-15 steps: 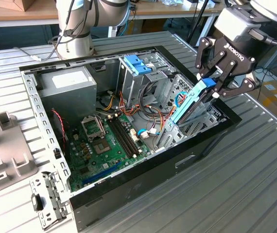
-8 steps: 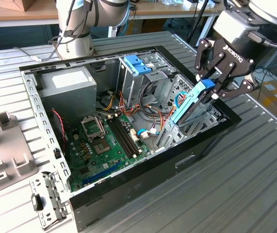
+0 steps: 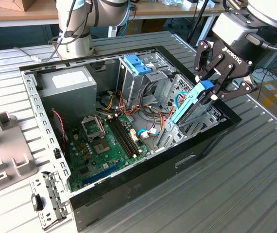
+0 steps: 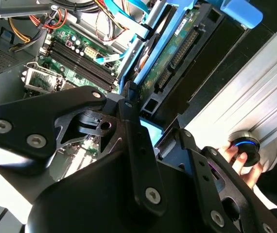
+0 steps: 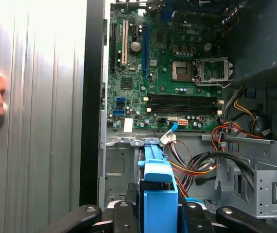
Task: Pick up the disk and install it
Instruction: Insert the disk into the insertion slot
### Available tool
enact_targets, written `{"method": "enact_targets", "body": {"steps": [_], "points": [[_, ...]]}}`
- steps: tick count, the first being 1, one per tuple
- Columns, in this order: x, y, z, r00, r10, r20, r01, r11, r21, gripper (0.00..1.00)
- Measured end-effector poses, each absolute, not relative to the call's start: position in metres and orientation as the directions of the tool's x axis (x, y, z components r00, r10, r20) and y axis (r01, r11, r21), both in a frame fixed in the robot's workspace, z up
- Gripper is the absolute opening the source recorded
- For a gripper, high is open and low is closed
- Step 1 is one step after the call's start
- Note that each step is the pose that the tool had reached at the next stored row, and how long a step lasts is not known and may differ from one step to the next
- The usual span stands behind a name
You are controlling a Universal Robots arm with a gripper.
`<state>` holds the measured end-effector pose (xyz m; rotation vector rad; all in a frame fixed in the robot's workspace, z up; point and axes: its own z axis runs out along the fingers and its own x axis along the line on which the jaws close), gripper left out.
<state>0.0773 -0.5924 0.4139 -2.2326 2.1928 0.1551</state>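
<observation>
**A:** Your gripper [image 3: 210, 92] was closed on the upper end of the disk [image 3: 189, 109], its fingers pinching the blue side rails. It carried the drive steeply tilted, with the lower end dipped into the drive cage [image 3: 177, 133] at the exterior view's right of the open computer case [image 3: 197, 155].

**B:** In the second wrist view you could see the disk's green circuit side [image 4: 177, 53] and its connector row. It hung over the drive cage, not yet lying flat in its bay.

**A:** Loose cables [image 3: 150, 97] ran just beside the cage. Further off stood the grey power supply [image 3: 68, 85] and the light-blue latch piece [image 3: 138, 64], with the ribbed worktop [image 3: 245, 184] under the whole case.

**B:** A person's hand [image 4: 240, 162] rested on a round knob [image 4: 244, 145] on the worktop, near the case wall.

**A:** Your risk, as we judged it, lay in that tilt. A rail could have missed its guide and wedged the drive crooked.

**B:** The cables were your second worry, since one caught under the disk could have been pinched or could have blocked seating. You also held the disk by one end only, so a snag might have twisted it in the grip.
</observation>
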Motion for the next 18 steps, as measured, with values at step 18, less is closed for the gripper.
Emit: {"method": "enact_targets", "body": {"steps": [18], "points": [[0.0774, -0.5928, 0.4125, 0.015, -0.997, -0.077, -0.998, -0.02, 0.063, 0.3]]}}
